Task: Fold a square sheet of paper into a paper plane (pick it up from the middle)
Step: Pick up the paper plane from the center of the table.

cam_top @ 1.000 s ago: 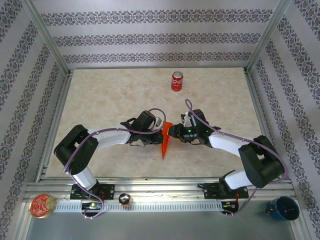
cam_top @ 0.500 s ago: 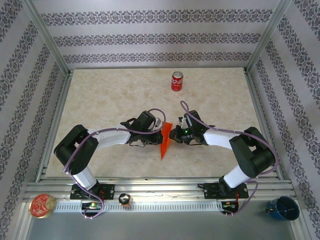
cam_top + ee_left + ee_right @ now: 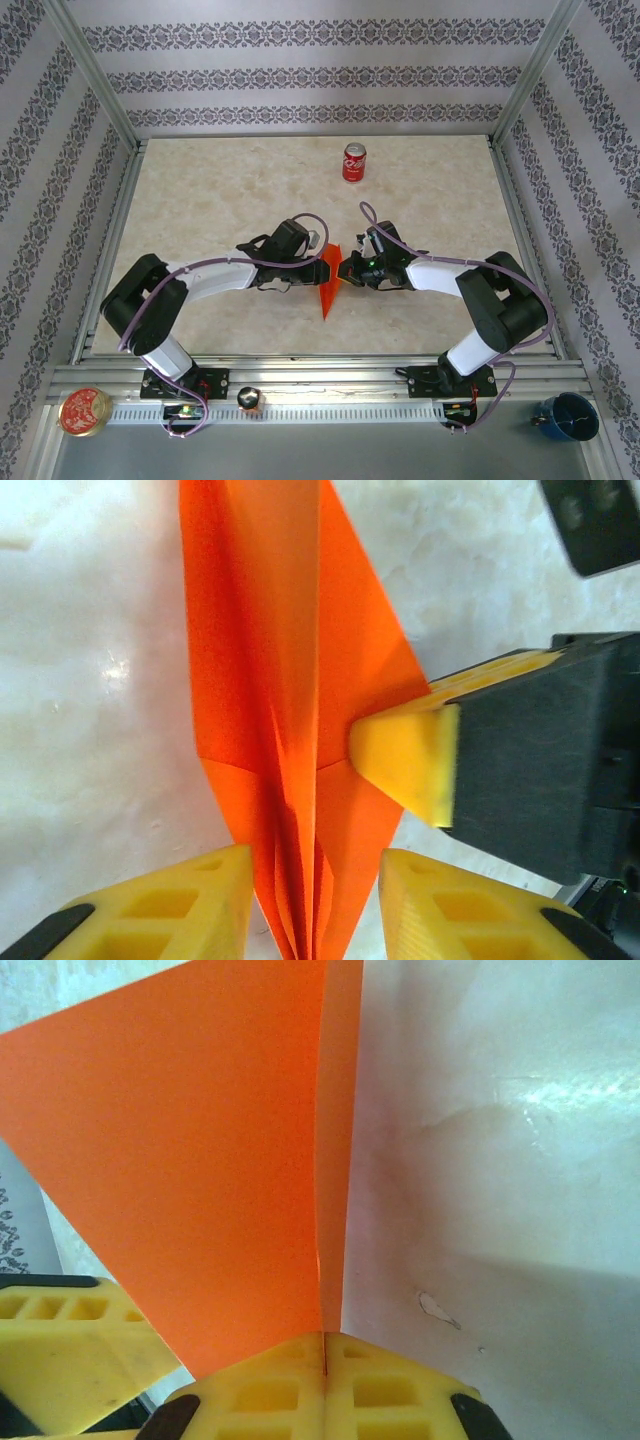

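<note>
Orange paper plane (image 3: 328, 281) sits mid-desk (image 3: 200, 210) betw. the two end effectors, pointed tip toward the near edge, well apart from the soda can (image 3: 354, 162) at the back. Right end effector (image 3: 325, 1345) is closed tight, pinching an edge of the plane betw. its yellow pads. Left end effector (image 3: 315, 880) is partly open, its fingers either side of the folded layers w/ a gap showing, not clamping.

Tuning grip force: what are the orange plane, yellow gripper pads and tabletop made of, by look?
Paper plane: thin matte orange paper; sharp creases, stacked layers. Right gripper's pads: matte yellow with moulded pockets, probably rubber or soft plastic. Tabletop: beige marbled, glossy glare; laminate or stone, unclear.
</note>
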{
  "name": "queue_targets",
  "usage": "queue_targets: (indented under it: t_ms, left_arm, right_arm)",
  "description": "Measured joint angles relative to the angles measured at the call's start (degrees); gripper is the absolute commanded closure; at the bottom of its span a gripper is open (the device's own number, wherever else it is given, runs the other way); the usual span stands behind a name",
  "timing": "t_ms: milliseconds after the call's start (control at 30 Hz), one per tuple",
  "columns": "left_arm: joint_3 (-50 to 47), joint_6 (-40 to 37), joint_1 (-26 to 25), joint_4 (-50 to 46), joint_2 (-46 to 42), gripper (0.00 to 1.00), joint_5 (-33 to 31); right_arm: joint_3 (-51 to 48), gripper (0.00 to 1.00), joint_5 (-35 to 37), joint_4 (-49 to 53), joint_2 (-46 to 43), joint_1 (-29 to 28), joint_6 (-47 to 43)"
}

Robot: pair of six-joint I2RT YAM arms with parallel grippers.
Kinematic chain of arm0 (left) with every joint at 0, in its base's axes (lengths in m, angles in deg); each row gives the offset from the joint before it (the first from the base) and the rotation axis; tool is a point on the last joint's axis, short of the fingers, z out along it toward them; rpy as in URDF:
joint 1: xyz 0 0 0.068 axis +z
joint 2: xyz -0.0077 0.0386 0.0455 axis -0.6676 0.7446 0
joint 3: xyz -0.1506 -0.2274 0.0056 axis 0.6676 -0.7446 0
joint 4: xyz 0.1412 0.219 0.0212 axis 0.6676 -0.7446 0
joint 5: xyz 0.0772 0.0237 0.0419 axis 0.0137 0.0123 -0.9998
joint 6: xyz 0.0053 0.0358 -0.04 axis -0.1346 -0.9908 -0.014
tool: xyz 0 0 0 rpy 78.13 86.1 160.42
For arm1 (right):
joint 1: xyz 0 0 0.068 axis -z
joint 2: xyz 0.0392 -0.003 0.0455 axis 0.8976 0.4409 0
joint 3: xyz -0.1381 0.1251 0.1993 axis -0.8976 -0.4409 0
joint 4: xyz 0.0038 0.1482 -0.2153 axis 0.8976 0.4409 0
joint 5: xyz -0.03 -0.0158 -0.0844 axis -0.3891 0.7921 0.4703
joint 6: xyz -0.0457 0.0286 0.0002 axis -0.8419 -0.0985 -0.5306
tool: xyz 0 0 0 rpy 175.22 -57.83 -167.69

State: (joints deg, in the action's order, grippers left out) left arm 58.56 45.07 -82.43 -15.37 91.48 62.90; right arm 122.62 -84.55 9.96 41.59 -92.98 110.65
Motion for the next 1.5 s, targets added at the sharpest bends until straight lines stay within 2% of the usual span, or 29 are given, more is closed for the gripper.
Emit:
queue_targets:
  t_ms: [100, 333, 833, 1167, 1500]
  left_arm:
    - [-0.2, 0.0, 0.0, 0.1, -0.8, 0.59, -0.7]
    - [-0.4, 0.1, 0.0, 0.3, -0.7, 0.63, -0.3]
    - [-0.4, 0.7, 0.0, 0.7, 3.1, 0.63, 1.4]
    - [-0.6, 3.6, 0.0, 1.1, 3.5, 0.67, 2.5]
    - [-1.9, 6.2, 0.0, 1.5, 3.5, 0.62, 1.7]
  right_arm:
    - [0.0, 1.00, 0.0, 0.0, 0.1, 0.0, 0.0]
    - [0.0, 1.00, 0.0, -0.1, 0.7, -0.7, 0.2]
    - [0.0, 0.99, 0.0, -0.5, 0.9, -0.7, 1.0]
    - [0.0, 0.99, 0.0, -1.0, 1.1, -0.7, 1.1]
    - [0.0, 0.99, 0.0, -1.5, 1.1, -0.8, 1.3]
